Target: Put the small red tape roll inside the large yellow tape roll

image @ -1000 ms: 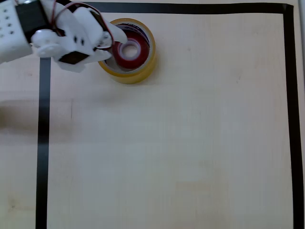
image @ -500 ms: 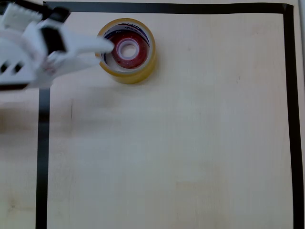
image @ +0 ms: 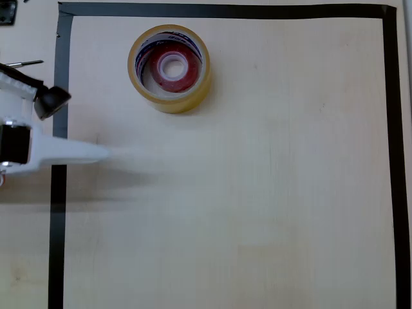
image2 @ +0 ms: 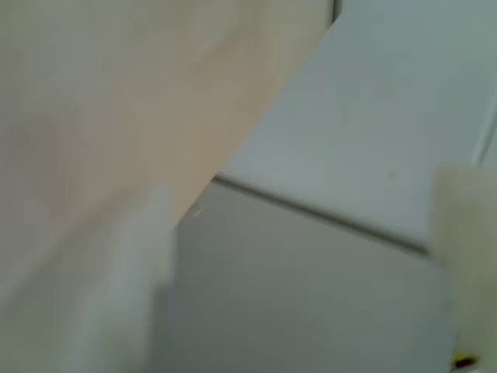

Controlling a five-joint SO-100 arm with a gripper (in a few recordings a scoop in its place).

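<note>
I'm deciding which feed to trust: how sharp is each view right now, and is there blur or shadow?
Overhead view: evenly lit and sharp on the small red tape roll inside the large yellow tape roll; the gripper is motion-smeared at its tip, with a soft shadow below it. Wrist view: wholly out of focus.

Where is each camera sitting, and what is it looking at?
Overhead view: sits above the table, looking straight down at the small red tape roll lying inside the large yellow tape roll; the white gripper pokes in from the left edge, blurred.
Wrist view: rides on the arm, tilted and blurry, facing pale wood and grey surfaces; a blurred white finger shows.
Both share the pale wood.
</note>
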